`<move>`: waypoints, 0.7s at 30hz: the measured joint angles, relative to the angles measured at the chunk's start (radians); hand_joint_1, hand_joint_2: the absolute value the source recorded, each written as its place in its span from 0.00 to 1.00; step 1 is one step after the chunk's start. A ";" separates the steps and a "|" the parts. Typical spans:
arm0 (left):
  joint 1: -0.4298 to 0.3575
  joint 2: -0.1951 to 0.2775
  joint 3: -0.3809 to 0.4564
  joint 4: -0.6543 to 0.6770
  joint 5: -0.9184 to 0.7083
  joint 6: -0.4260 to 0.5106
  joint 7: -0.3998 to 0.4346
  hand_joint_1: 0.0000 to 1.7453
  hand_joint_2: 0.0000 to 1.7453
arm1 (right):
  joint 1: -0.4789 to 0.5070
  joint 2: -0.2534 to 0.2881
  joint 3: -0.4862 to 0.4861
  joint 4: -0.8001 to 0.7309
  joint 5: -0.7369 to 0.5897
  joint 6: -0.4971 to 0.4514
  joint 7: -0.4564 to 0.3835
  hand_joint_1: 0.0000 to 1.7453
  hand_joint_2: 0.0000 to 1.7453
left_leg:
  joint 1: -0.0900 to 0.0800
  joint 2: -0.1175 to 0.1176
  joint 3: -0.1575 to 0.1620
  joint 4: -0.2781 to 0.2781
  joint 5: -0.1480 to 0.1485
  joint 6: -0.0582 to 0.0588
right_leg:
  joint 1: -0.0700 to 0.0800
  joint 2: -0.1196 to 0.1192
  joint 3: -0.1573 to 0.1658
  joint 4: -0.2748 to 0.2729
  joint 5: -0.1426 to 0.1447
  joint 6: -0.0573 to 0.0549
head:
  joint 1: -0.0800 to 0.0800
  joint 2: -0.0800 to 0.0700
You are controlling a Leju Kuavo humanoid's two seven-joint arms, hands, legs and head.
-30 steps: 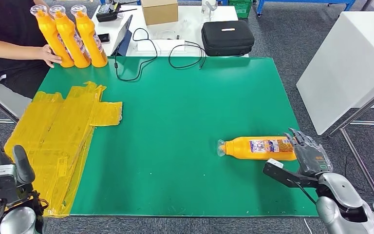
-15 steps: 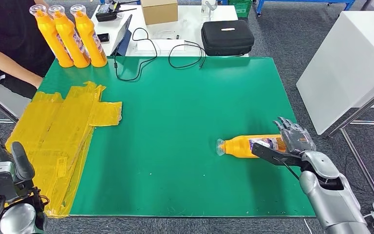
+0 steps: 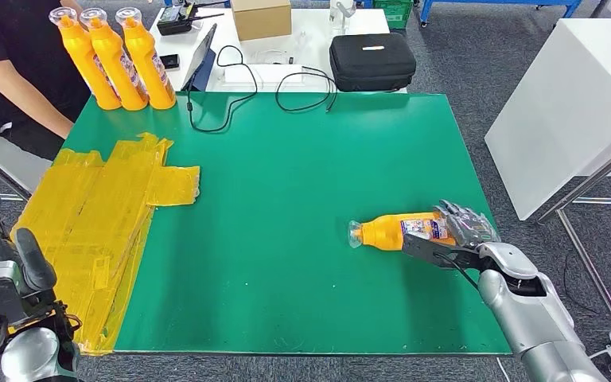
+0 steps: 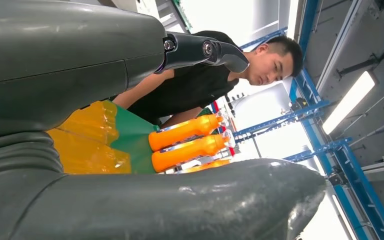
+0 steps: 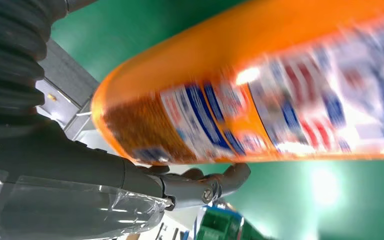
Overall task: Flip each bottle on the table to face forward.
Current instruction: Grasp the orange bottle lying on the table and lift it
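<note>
Fingers of the right hand point(image 3: 463, 228) wrap the base of a lying orange bottle point(image 3: 398, 231) on the green bench point(image 3: 302, 183), while the left hand point(image 3: 4, 274) hangs open well away from it.

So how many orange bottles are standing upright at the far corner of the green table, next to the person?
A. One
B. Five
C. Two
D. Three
D: three upright bottles stand side by side at the far left corner of the green table, while a fourth bottle lies on its side near the robot's right hand.
</note>
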 joint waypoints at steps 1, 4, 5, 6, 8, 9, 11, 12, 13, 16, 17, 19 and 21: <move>0.000 0.000 0.000 0.000 0.003 -0.001 -0.001 0.00 0.00 | 0.000 -0.009 0.007 0.004 -0.004 0.013 0.000 0.00 1.00 | 0.000 0.000 0.000 0.000 0.000 0.000 | 0.000 0.000 0.000 0.000 0.000 0.000 | 0.000 0.000; 0.000 0.000 0.002 0.002 0.010 -0.004 -0.003 0.00 0.00 | -0.001 -0.040 0.028 0.015 -0.005 0.060 0.012 0.00 1.00 | 0.000 -0.001 0.000 0.000 0.000 0.000 | 0.000 0.000 0.000 0.000 0.000 0.000 | 0.000 0.000; -0.001 0.000 0.002 0.004 0.010 -0.006 -0.003 0.00 0.00 | 0.000 -0.051 0.034 0.020 -0.005 0.072 0.015 0.00 1.00 | 0.000 -0.001 0.000 0.000 0.000 0.000 | 0.000 0.000 0.000 0.000 0.000 0.000 | 0.000 0.000; -0.002 0.000 0.002 0.006 0.011 -0.007 -0.004 0.00 0.00 | 0.000 -0.060 0.039 0.024 -0.004 0.080 0.017 0.00 1.00 | 0.000 -0.001 0.000 0.000 0.000 0.000 | 0.000 0.000 0.000 0.000 0.000 0.000 | 0.000 0.000; -0.003 0.001 0.002 0.010 0.011 -0.008 -0.004 0.00 0.00 | -0.001 -0.075 0.048 0.031 -0.004 0.086 0.018 0.00 1.00 | 0.000 0.000 0.000 0.000 0.000 0.000 | 0.000 0.000 0.000 0.000 0.000 0.000 | 0.000 0.000; -0.005 0.001 0.002 0.011 0.012 -0.008 -0.004 0.00 0.00 | -0.001 -0.081 0.052 0.033 -0.004 0.087 0.018 0.00 1.00 | 0.000 0.000 0.000 0.000 0.000 0.000 | 0.000 0.000 0.000 0.000 0.000 0.000 | 0.000 0.000; -0.006 0.001 0.002 0.014 0.012 -0.008 -0.004 0.00 0.00 | -0.002 -0.089 0.058 0.037 -0.005 0.088 0.018 0.00 1.00 | 0.000 0.000 0.001 0.000 0.000 0.000 | 0.000 0.000 0.000 0.000 0.000 0.000 | 0.000 0.000; -0.006 0.001 0.002 0.015 0.012 -0.008 -0.004 0.00 0.00 | -0.003 -0.091 0.060 0.038 -0.006 0.088 0.018 0.00 1.00 | 0.000 0.000 0.001 0.000 0.000 0.000 | 0.000 0.000 0.000 0.000 0.000 0.000 | 0.000 0.000; -0.007 0.001 0.002 0.016 0.012 -0.008 -0.004 0.00 0.00 | -0.004 -0.093 0.062 0.039 -0.006 0.089 0.018 0.00 1.00 | 0.000 -0.001 0.001 0.000 0.000 0.000 | 0.000 0.000 0.000 0.000 0.000 0.000 | 0.000 0.000; -0.007 0.001 0.002 0.017 0.012 -0.008 -0.004 0.00 0.00 | -0.006 -0.098 0.066 0.043 -0.006 0.089 0.018 0.00 1.00 | 0.000 0.000 0.001 0.000 0.000 0.000 | 0.000 0.000 0.001 0.000 0.000 0.000 | 0.000 0.000; -0.007 0.001 0.002 0.018 0.012 -0.008 -0.004 0.00 0.00 | -0.006 -0.099 0.067 0.044 -0.006 0.089 0.018 0.00 1.00 | 0.000 0.000 0.002 0.000 0.000 0.000 | 0.000 0.000 0.001 0.000 0.000 0.000 | 0.000 0.000; -0.008 0.001 0.002 0.018 0.012 -0.008 -0.004 0.00 0.00 | -0.007 -0.101 0.070 0.045 -0.006 0.089 0.018 0.00 1.00 | 0.000 -0.001 0.002 0.000 0.000 0.000 | 0.000 0.000 0.001 0.000 0.000 0.000 | 0.000 0.000; -0.008 0.001 0.002 0.019 0.012 -0.008 -0.004 0.00 0.00 | -0.007 -0.102 0.071 0.046 -0.006 0.089 0.018 0.00 1.00 | 0.000 -0.001 0.002 0.000 0.000 0.000 | 0.000 0.000 0.001 0.000 0.000 0.000 | 0.000 0.000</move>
